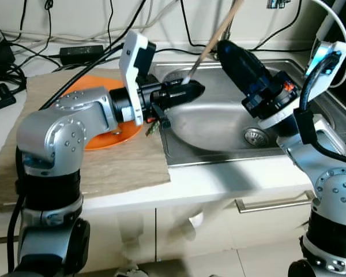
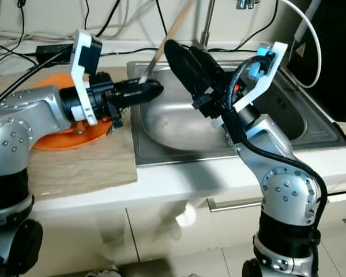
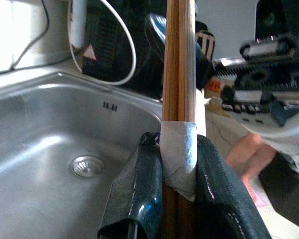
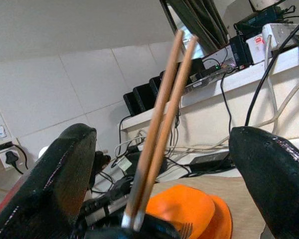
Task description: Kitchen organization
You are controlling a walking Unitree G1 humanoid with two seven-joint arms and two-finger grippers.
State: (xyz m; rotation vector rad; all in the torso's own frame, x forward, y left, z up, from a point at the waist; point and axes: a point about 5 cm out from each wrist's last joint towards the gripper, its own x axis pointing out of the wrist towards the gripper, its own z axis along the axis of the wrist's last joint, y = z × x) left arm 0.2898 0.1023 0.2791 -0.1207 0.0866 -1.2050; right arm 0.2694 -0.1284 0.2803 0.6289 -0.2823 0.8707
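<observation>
A pair of wooden chopsticks [image 1: 214, 39], taped together at the lower end, slants up over the left part of the steel sink [image 1: 230, 154]. My left gripper [image 1: 187, 90] is shut on the taped end [image 3: 178, 149]. My right gripper [image 2: 181, 51] hovers over the sink, pointing at the chopsticks, and its fingers [image 4: 70, 164] are spread wide open on either side of the sticks [image 4: 162, 119] without touching them. An orange plate [image 1: 98, 139] lies on the counter under my left forearm, with a fork [image 4: 184, 230] on it.
A beige mat [image 1: 121, 167] covers the counter left of the sink. The drain [image 1: 255, 136] sits in the basin, and the faucet [image 2: 205, 23] rises behind it. Cables and power adapters [image 1: 81, 53] lie along the back wall. White cabinet fronts hang below the counter.
</observation>
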